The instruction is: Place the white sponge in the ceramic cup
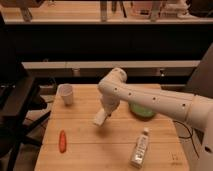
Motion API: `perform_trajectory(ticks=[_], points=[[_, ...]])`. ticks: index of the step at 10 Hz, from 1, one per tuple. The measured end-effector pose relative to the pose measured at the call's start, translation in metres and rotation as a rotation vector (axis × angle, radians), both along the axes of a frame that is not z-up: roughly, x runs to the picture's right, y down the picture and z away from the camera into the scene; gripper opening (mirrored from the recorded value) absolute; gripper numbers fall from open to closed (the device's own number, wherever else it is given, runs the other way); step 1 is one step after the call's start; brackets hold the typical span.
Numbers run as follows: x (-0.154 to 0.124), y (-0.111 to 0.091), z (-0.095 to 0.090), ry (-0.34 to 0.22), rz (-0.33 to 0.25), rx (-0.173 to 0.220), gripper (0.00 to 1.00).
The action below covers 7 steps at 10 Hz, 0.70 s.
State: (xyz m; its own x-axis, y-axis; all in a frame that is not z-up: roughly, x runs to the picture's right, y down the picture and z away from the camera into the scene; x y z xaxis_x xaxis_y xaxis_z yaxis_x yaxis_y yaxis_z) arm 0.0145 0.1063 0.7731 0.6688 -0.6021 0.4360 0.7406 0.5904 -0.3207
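Observation:
The white sponge (100, 119) is a small white oblong block that hangs tilted from my gripper (103, 114), a little above the wooden table (85, 150), with its shadow just beneath it. The gripper is near the middle of the table and is shut on the sponge. The ceramic cup (66, 94) is a small white tapered cup that stands upright near the back left corner of the table. It is to the left of the gripper and farther back, and apart from it.
A flat green plate (142, 112) lies right of the gripper, partly behind my arm. A white labelled bottle (140, 148) lies at the front right. An orange-red oblong thing (62, 141) lies at the front left. A dark chair (17, 107) stands off the left edge.

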Motion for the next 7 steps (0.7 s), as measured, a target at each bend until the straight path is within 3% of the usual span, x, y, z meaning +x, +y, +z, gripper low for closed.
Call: perform_trajectory(ticks=[7], points=[[-0.028,-0.032,-0.002,-0.032,-0.081,0.025,0.01]])
